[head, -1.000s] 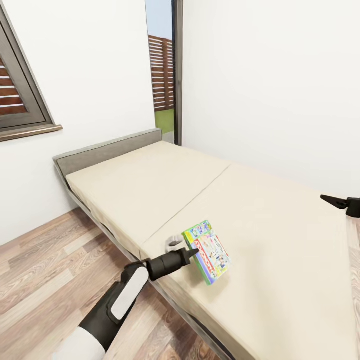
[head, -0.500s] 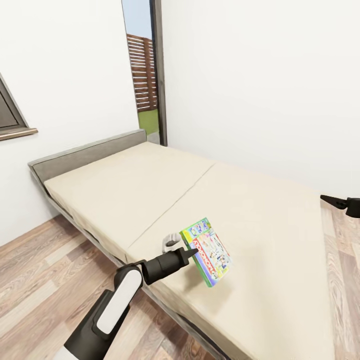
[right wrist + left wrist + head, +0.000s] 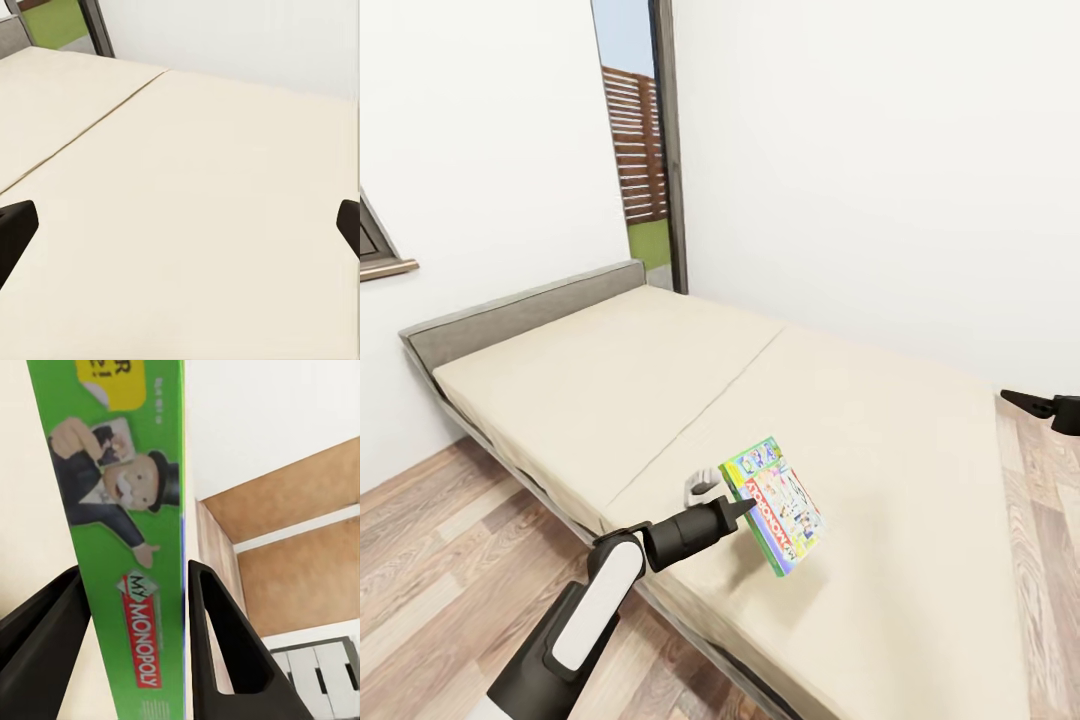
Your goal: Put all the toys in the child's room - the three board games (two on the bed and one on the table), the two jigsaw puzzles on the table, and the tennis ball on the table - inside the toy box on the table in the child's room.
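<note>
Green board game [image 3: 775, 503] held tilted above beige bed [image 3: 920, 480] | left gripper [image 3: 745, 506] jaws clamped on it | right gripper [image 3: 180, 225] jaws spread wide

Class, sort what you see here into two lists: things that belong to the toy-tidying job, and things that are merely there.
Belong to the job:
- Monopoly board game, held edge-on over the bed
- left gripper, shut on it
- right gripper, open, holding nothing

Merely there:
- bed
- window sill
- wooden floor
- doorway
</note>
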Robot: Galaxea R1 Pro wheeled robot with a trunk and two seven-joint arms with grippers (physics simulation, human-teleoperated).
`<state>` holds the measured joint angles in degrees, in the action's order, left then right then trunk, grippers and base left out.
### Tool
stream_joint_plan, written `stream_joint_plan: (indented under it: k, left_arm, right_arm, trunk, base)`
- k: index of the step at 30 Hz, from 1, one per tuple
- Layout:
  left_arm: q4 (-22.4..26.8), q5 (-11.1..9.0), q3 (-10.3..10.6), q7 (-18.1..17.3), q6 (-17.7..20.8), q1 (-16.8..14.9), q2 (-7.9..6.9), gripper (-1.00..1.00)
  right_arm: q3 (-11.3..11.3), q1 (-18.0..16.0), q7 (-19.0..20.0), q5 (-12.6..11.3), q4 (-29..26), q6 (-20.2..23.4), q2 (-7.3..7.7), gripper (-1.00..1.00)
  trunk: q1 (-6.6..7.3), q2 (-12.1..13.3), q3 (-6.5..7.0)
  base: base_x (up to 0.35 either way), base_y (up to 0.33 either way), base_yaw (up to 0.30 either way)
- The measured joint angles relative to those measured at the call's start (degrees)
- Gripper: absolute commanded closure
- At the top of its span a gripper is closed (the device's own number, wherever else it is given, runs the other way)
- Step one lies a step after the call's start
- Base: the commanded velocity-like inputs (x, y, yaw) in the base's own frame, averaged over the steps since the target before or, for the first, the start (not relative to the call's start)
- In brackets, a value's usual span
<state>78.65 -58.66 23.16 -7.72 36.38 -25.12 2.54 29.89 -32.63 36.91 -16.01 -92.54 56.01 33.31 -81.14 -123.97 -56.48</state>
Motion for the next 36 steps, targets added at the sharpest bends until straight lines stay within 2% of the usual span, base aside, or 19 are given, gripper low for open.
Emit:
stream_joint_plan:
  k: [3, 10, 12, 16, 27, 36]
  left_arm:
    - [0.04, -0.11, -0.40, 0.00, 0.08, 0.00, -0.01, 1.00]
    - [0.33, -1.43, -3.87, 0.02, 2.76, 0.50, 0.06, 1.00]
    - [0.93, -2.09, -4.98, 0.38, 4.70, 0.59, 0.10, 1.00]
    - [1.81, -2.41, -6.33, 2.74, 6.16, 0.67, 0.29, 1.00]
    - [2.36, -2.93, -7.07, 4.76, 6.99, 0.49, 0.50, 1.00]
    - [3.02, -2.55, -6.72, 8.73, 7.26, -1.33, 1.30, 1.00]
  right_arm:
    - [0.02, 0.00, 0.00, 0.00, 0.00, 0.06, 0.00, -1.00]
    - [0.08, 0.00, 0.00, 0.00, 0.00, 0.12, 0.00, -1.00]
    - [0.09, 0.00, 0.00, -0.02, 0.00, 0.12, 0.00, -1.00]
    - [0.10, 0.00, 0.00, -0.02, 0.00, 0.13, 0.00, -1.00]
    - [0.11, 0.00, 0.00, -0.02, 0.00, 0.13, 0.00, -1.00]
    - [0.28, 0.00, 0.00, -0.10, 0.00, 0.13, 0.00, -1.00]
  trunk:
    - [0.00, 0.00, 0.00]
    - [0.00, 0.00, 0.00]
    - [0.43, 0.79, 0.35]
    - [1.31, 2.39, 1.07]
    - [3.73, 6.80, 3.05]
    - [5.71, 10.41, 4.66]
  base:
    - [0.003, 0.000, -0.051]
    - [0.001, 0.000, -0.194]
    - [0.000, 0.000, -0.263]
    - [0.000, 0.000, -0.277]
    - [0.000, 0.000, -0.288]
    - [0.000, 0.000, -0.291]
